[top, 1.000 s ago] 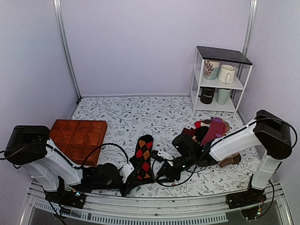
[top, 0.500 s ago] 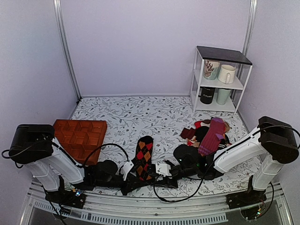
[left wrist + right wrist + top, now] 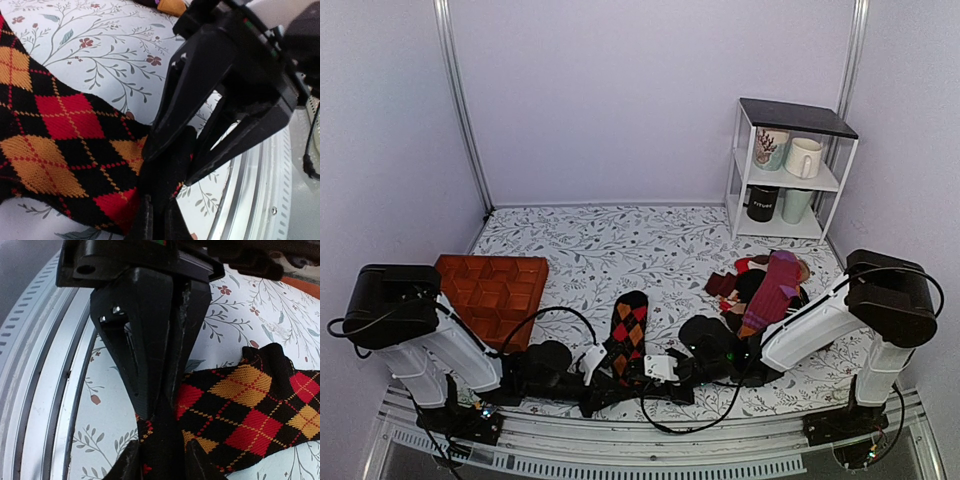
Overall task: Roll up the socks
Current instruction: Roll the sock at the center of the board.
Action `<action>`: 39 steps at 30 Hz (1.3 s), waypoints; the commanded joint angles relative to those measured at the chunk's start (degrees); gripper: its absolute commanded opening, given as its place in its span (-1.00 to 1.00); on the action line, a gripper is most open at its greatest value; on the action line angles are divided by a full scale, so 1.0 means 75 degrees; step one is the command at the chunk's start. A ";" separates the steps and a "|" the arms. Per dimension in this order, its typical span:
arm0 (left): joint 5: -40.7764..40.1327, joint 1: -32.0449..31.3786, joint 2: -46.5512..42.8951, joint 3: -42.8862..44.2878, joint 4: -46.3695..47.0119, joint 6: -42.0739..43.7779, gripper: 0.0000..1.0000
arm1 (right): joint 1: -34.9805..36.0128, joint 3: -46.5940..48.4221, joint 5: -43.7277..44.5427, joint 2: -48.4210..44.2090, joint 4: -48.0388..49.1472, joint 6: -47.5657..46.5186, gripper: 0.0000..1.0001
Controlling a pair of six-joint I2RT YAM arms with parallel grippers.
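since one second ago the right arm (image 3: 810, 325) has been lowered and swung nearer to the orange tray (image 3: 488, 296), so that the right gripper (image 3: 170, 162) is now brought down onto the near end of the socks (image 3: 629, 322). before, it was held higher and further from the tray. the pile of other socks (image 3: 770, 285), which was half covered by this arm, is still partly covered, well to the right of the tray.

the socks are laid flat and straight just to the right of the tray, with the toe end pointed away. the near end is bunched up and being pinched from two sides. the fingers of the left gripper (image 3: 157, 407) are pressed together on the black cuff cloth, and the fingers of the right gripper are closing on the same bunch, almost tip to tip with the left ones. it is judged that the end is held like this so a first tight fold can be started and the roll can be turned away from the rail.

the table cloth (image 3: 620, 245) is printed with grey leaves and small flowers. a metal rail (image 3: 720, 455) is fixed in front of the tray, a white shelf (image 3: 790, 170) with mugs (image 3: 803, 157) is placed far to its right, and lilac walls (image 3: 620, 100) are closed around.
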 commanded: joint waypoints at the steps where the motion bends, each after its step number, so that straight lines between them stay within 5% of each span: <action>1: 0.0411 -0.0011 0.0560 -0.0383 -0.2129 -0.0057 -1.00 | 0.0040 0.0229 0.0100 0.0389 -0.0171 0.0228 -0.46; 7: 0.0271 -0.0011 0.0432 -0.0392 -0.2115 0.0047 -1.00 | 0.0038 0.0304 0.0348 0.0529 -0.0624 0.0724 -0.85; 10: -0.0066 -0.0008 -0.0098 -0.0389 -0.2255 0.0333 -0.62 | 0.0034 0.0317 0.0153 0.0454 -0.0963 0.1083 -0.88; 17: -0.1610 -0.0338 -0.2740 -0.0418 -0.2652 0.2008 -0.40 | -0.0387 0.0683 -0.1258 0.0668 -0.2199 0.2351 -0.88; 21: -0.1746 -0.0529 -0.3300 -0.0479 -0.2361 0.2902 -0.36 | -0.0650 0.1071 -0.1947 0.1141 -0.2923 0.2884 -0.88; 29: -0.1685 -0.0770 -0.2193 -0.0399 -0.1404 0.3373 -0.33 | -0.0871 0.1610 -0.2181 0.1908 -0.3866 0.3553 -0.87; 39: -0.2858 -0.1149 -0.0651 -0.0055 -0.0247 0.3929 -0.21 | -0.0933 0.1747 -0.2428 0.2219 -0.4258 0.3461 -0.87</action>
